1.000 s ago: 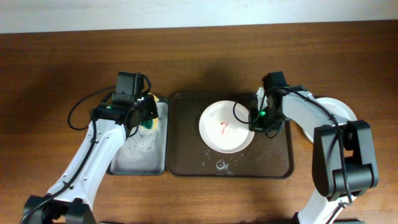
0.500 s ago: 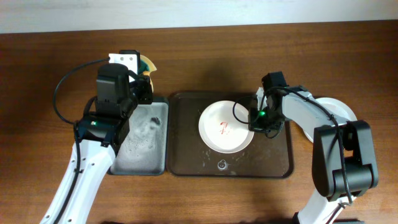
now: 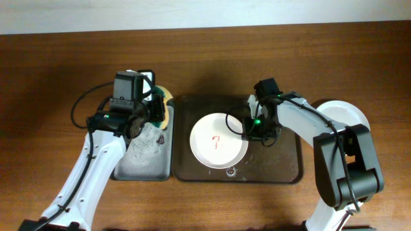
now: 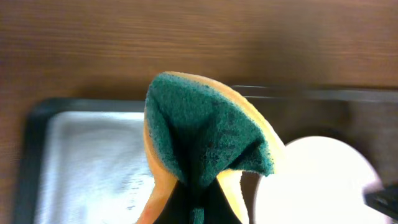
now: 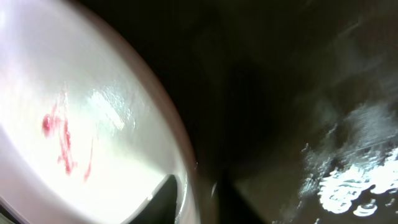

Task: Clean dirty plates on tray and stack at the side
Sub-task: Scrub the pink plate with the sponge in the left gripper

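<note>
A white dirty plate [image 3: 218,141] with a red scribble in its centre lies on the dark brown tray [image 3: 282,167]. My right gripper [image 3: 249,128] is closing on the plate's right rim. In the right wrist view the rim [image 5: 180,168] runs between the fingers [image 5: 198,200], with the red marks [image 5: 62,134] to the left. My left gripper [image 3: 154,112] is shut on a green and yellow sponge [image 3: 164,109] over the right side of the grey tray. In the left wrist view the folded sponge [image 4: 205,134] fills the middle, with the plate [image 4: 317,180] at lower right.
A narrow grey tray [image 3: 144,154] with soapy foam lies left of the brown tray and also shows in the left wrist view [image 4: 81,162]. A white plate [image 3: 350,114] lies on the table at the right, partly hidden by my right arm. Water drops lie on the brown tray [image 5: 348,180].
My right gripper has dragged the plate to the left on the brown tray. My left gripper has brought the sponge from behind the grey tray down and right, towards the plate.
</note>
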You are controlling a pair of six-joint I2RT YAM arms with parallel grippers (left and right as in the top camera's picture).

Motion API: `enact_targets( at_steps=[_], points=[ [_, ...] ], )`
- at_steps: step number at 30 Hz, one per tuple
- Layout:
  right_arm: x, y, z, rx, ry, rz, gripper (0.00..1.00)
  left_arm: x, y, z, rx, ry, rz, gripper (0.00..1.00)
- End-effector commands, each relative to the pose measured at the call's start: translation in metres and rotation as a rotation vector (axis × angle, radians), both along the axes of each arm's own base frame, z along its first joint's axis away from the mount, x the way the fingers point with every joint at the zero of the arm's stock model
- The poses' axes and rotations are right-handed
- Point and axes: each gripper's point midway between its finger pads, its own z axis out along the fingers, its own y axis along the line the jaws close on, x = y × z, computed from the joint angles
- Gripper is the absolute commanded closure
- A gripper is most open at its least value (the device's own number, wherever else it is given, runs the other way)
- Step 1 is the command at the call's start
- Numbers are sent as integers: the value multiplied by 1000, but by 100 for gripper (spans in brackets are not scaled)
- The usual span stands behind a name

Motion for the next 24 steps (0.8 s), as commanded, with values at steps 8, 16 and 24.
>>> enact_targets(
  at_steps=[8, 16, 24],
  points=[
    [1, -10, -11, -61, 8, -42, 96, -29, -145, -69, -284, 268, -74, 100],
    [0, -11, -11, -62, 10, -42, 96, -28, -189, -130, -338, 351, 31, 100],
    [-2, -13, -12, -74, 17, -44, 96, -37, -72, -166, 100, 383, 305, 100]
  ],
)
